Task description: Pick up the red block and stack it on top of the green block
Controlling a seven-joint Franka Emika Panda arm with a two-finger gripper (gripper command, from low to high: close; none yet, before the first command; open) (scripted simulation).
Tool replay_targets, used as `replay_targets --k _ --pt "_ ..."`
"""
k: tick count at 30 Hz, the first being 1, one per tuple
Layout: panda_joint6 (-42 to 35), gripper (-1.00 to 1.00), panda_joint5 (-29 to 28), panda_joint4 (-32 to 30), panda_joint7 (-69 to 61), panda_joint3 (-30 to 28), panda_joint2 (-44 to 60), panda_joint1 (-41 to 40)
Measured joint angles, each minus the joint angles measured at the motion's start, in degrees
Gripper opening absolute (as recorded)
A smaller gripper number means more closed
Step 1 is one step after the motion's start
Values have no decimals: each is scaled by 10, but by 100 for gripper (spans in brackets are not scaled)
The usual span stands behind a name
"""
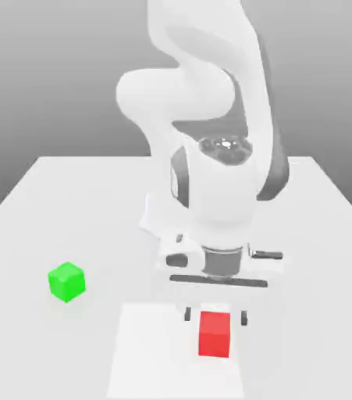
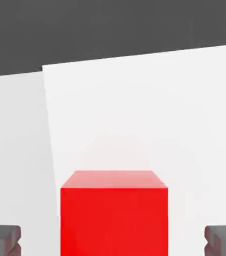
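The red block (image 1: 215,334) rests on the table near its front edge, on a paler rectangular patch. My gripper (image 1: 215,316) hangs straight down over it, open, with a dark finger on either side of the cube's top. In the hand view the red block (image 2: 114,215) sits between the two fingertips (image 2: 3,239), with a clear gap on each side, so nothing is gripped. The green block (image 1: 67,281) stands alone on the table toward the exterior view's left, well apart from the gripper and the red block.
The white table (image 1: 69,195) stretches back to the arm's base. A brighter rectangular patch (image 1: 147,359) lies under the red block at the front. The arm's bulky white links (image 1: 210,180) rise above the table's middle.
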Motion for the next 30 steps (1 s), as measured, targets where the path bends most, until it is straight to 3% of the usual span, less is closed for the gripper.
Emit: replay_targets --k 7,13,28,30 --pt "2 -100 -2 0 2 0 2 0" --pt "-90 -100 33 -17 -23 16 -107 -14" --pt "-152 -100 -20 -143 194 -145 -298 -330" --pt "-131 -100 -15 -149 200 -157 -282 -341"
